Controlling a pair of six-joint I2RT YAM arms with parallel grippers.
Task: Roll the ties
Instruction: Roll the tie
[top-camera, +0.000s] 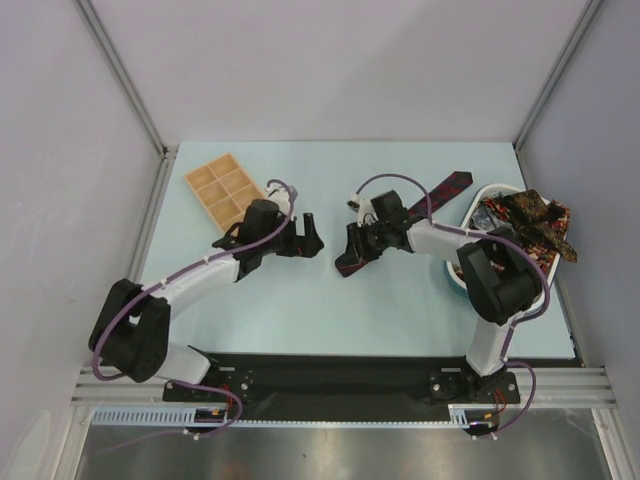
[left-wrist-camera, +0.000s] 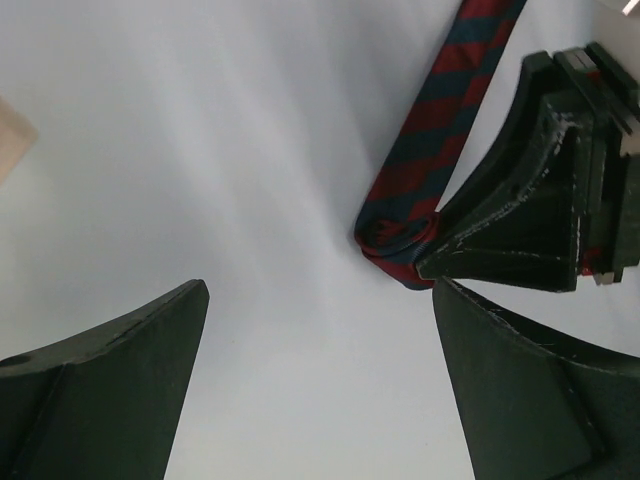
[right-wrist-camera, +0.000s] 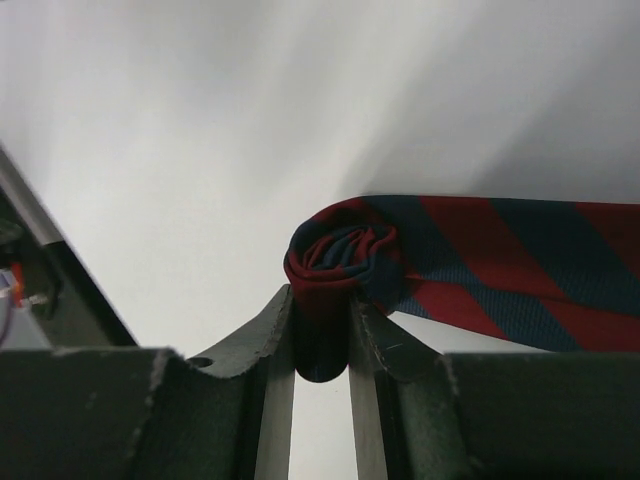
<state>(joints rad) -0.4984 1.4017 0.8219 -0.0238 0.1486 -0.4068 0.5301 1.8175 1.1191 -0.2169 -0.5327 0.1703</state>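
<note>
A navy tie with red diagonal stripes (top-camera: 440, 195) lies on the table, running from the white basket down to the middle. Its near end is wound into a small roll (right-wrist-camera: 340, 260). My right gripper (top-camera: 352, 255) is shut on that roll, fingers (right-wrist-camera: 275, 335) pinching its lower part. The roll also shows in the left wrist view (left-wrist-camera: 395, 240) next to the right gripper's fingers. My left gripper (top-camera: 310, 240) is open and empty, just left of the roll, apart from it. Other patterned ties (top-camera: 530, 220) are piled in the basket.
A wooden compartment tray (top-camera: 225, 190) sits at the back left of the table. A white basket (top-camera: 490, 190) stands at the right edge. The grey enclosure walls close in on the left, right and back.
</note>
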